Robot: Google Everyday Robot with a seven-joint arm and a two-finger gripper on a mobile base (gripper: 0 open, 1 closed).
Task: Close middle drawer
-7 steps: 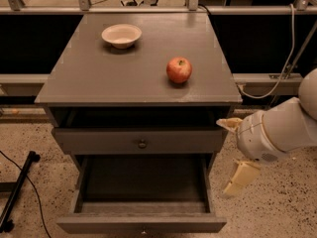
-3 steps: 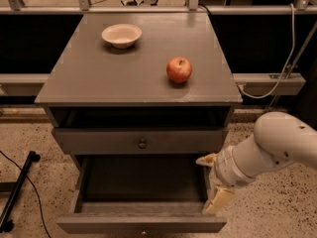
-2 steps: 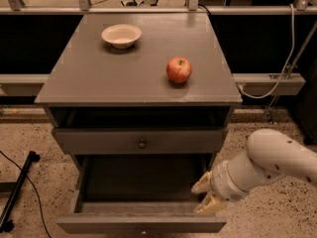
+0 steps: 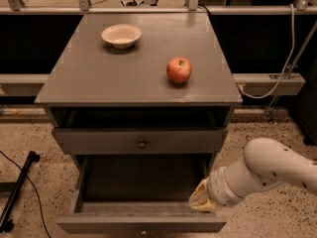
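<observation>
The middle drawer (image 4: 142, 225) is the pulled-out grey drawer at the bottom of the camera view, with a deep empty tray, a low flat front and a tiny central knob. My gripper (image 4: 200, 201) is at the end of the white arm that comes in from the right. It sits at the drawer's right front corner, just above the front board and over the inside of the tray. Whether it touches the wood cannot be told.
Above the open drawer is a shut, taller grey front with a dark knob (image 4: 142, 144). On the cabinet top (image 4: 99, 78) stand a white bowl (image 4: 121, 35) and a red apple (image 4: 179, 70). A black stand leg (image 4: 17, 195) lies on the speckled floor at left.
My arm has swung down and to the left, from beside the cabinet's right side to the open drawer's right front corner. The drawer is still as far out.
</observation>
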